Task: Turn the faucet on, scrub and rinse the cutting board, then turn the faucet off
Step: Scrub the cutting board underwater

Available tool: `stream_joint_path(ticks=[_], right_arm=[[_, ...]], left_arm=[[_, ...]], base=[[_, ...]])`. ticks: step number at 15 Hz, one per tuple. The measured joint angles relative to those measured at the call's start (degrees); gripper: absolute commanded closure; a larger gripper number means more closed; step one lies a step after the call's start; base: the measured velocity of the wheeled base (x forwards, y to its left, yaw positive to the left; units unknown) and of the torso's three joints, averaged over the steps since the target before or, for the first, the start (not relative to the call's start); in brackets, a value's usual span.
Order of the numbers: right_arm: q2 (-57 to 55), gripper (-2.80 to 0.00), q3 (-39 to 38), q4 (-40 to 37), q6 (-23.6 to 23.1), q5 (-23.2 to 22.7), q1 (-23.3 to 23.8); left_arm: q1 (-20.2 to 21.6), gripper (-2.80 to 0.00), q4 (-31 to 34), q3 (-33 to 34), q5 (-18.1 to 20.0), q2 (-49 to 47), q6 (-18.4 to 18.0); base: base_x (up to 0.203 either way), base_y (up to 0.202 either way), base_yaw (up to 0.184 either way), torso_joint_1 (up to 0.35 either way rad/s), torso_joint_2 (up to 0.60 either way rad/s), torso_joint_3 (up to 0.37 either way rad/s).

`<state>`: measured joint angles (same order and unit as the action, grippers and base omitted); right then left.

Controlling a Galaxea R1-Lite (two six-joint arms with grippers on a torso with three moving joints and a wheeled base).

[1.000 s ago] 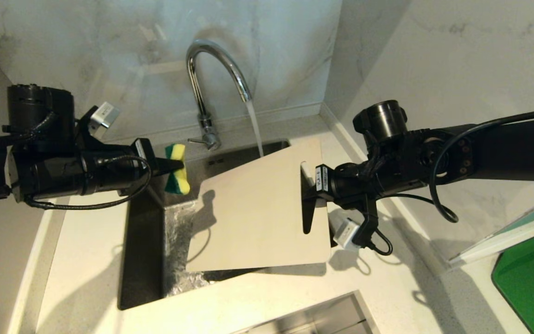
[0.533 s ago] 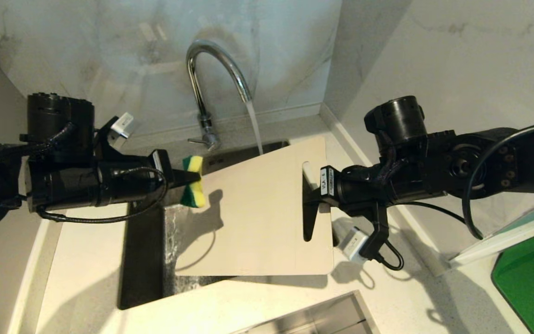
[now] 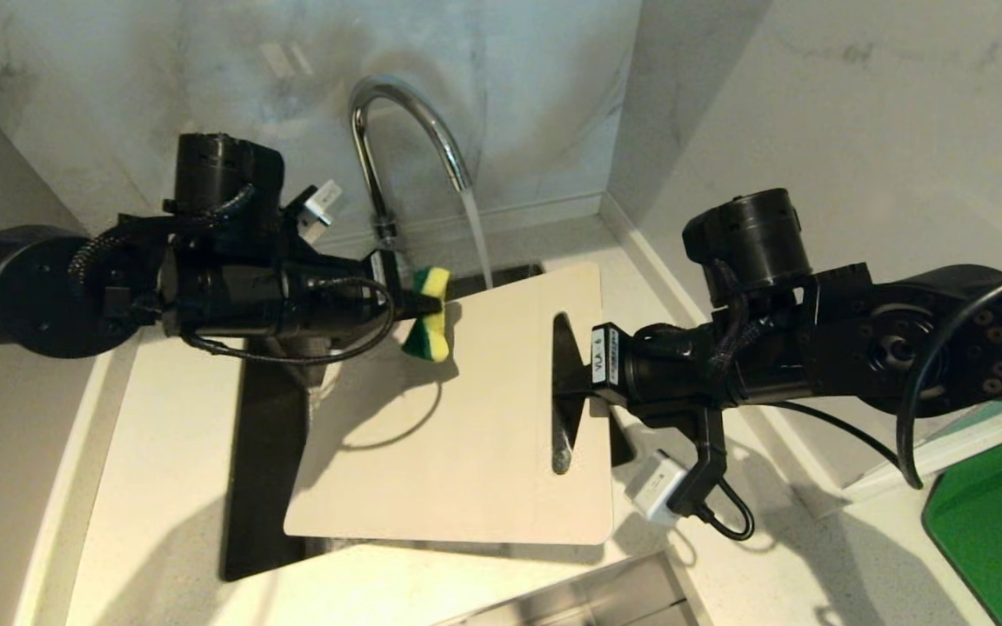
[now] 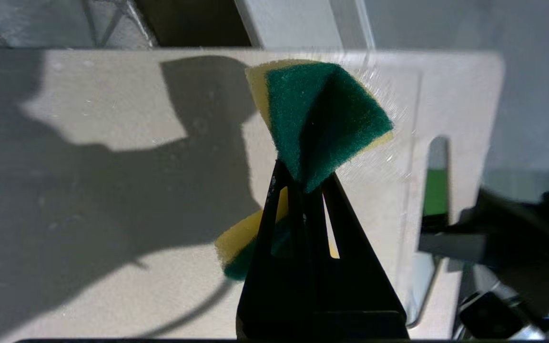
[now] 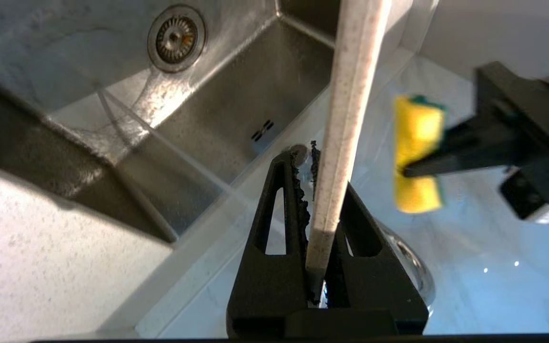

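Observation:
The chrome faucet (image 3: 397, 130) is running, and its stream (image 3: 477, 235) falls at the far edge of the beige cutting board (image 3: 466, 435). The board hangs tilted over the sink. My right gripper (image 3: 572, 391) is shut on its slotted end, the board's thin edge (image 5: 350, 95) clamped between the fingers (image 5: 320, 190). My left gripper (image 3: 436, 306) is shut on a yellow-and-green sponge (image 3: 429, 335), just above the board's far part, beside the stream. The pinched sponge (image 4: 317, 119) hangs over the board face (image 4: 112, 190), green side up. Whether it touches the board I cannot tell.
The steel sink (image 3: 262, 452) lies under the board, with its drain (image 5: 176, 32) wet. A second basin edge (image 3: 605, 591) shows at the near side. A green mat (image 3: 1001, 522) and a clear stand (image 3: 945, 443) sit at the right. Marble walls close the corner.
The left arm has carried the sponge rightward, from over the sink's left rim to over the board. The right gripper has swung the board further left over the sink.

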<state>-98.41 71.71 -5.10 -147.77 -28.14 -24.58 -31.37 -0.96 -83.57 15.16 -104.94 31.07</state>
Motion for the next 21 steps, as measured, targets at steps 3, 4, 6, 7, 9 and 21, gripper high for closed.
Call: stream_joint_path(ticks=[3, 4, 6, 7, 9, 21], right_arm=[[0.81, 0.0, -0.57, 0.09, 0.62, -0.01, -0.17], [1.08, 0.0, -0.68, 0.15, 0.64, 0.02, -0.2], [1.52, 0.0, -1.09, 0.11, 0.65, 0.0, -0.2], [1.64, 0.0, -1.24, 0.06, 0.65, 0.0, -0.2], [1.94, 0.0, -1.42, 0.15, 0.74, 0.0, -0.2], [2.61, 0.0, -1.87, 0.22, 2.31, 0.05, -0.2]], left_arm=[[0.24, 0.0, -0.05, -0.78, 1.13, -2.51, -2.92], [0.48, 0.0, -0.05, -0.8, 1.21, -3.09, -3.87], [1.28, 0.0, -0.09, -0.59, 1.29, -4.22, -6.83], [1.98, 0.0, 0.03, -0.45, 1.3, -4.73, -8.82], [3.26, 0.0, 0.16, -0.2, 1.29, -5.39, -10.41], [14.85, 0.0, -3.74, 8.72, 5.1, -9.03, -11.32]], base=[[0.0, 0.0, 0.0, 0.0, 0.0, 0.0], [0.0, 0.0, 0.0, 0.0, 0.0, 0.0], [0.0, 0.0, 0.0, 0.0, 0.0, 0.0], [0.0, 0.0, 0.0, 0.0, 0.0, 0.0], [0.0, 0.0, 0.0, 0.0, 0.0, 0.0], [0.0, 0.0, 0.0, 0.0, 0.0, 0.0]])
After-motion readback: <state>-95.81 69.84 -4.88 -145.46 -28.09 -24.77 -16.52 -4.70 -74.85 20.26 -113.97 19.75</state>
